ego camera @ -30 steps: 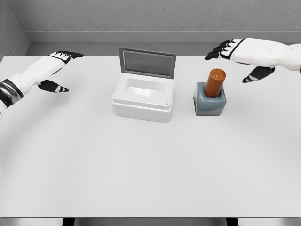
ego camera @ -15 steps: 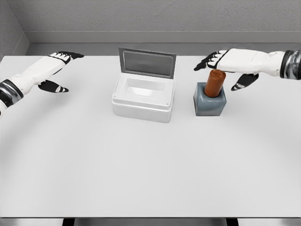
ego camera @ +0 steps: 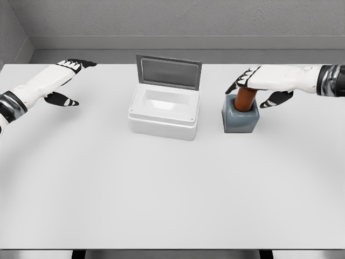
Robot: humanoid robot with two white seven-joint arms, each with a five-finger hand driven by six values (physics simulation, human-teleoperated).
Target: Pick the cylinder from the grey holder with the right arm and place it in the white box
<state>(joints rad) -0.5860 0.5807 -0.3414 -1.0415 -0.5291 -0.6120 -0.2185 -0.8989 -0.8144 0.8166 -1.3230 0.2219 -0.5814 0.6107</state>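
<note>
The orange-brown cylinder (ego camera: 246, 100) stands upright in the grey holder (ego camera: 240, 121) at the table's right of centre. My right hand (ego camera: 259, 89) lies over the cylinder's top and hides it. Its fingers (ego camera: 240, 82) reach down on the cylinder's left and the thumb (ego camera: 277, 99) hangs on its right; they are still spread and not closed on it. The white box (ego camera: 163, 117) sits left of the holder with its grey lid (ego camera: 168, 72) standing open at the back. My left hand (ego camera: 64, 82) hovers open at the far left.
The white table (ego camera: 161, 183) runs from the front edge to a grey wall at the back. A narrow gap separates the box from the holder.
My right hand has moved left and down from beyond the holder until it sits over the cylinder's top. The cylinder, holder, box and left arm have not moved.
</note>
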